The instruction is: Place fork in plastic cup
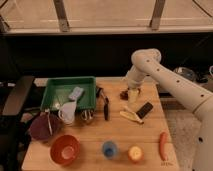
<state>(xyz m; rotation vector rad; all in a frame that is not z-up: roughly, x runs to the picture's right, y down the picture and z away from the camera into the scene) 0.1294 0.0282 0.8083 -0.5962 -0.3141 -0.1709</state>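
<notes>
The fingers (pixel 132 96) are spread wide, gripping nothing, hanging over the wooden surface (pixel 95 135) right of centre. The slim silver-grey metal fork (pixel 48 122) lies across the maroon bowl (pixel 37 131) at the left, and the small round blue plastic cup (pixel 110 148) stands near bottom centre.

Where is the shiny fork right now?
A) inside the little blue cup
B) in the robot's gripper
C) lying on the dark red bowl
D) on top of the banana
C: the fork lies on the maroon bowl at the table's left, apart from the blue cup. The gripper hangs over the table's far side, near the banana.
</notes>
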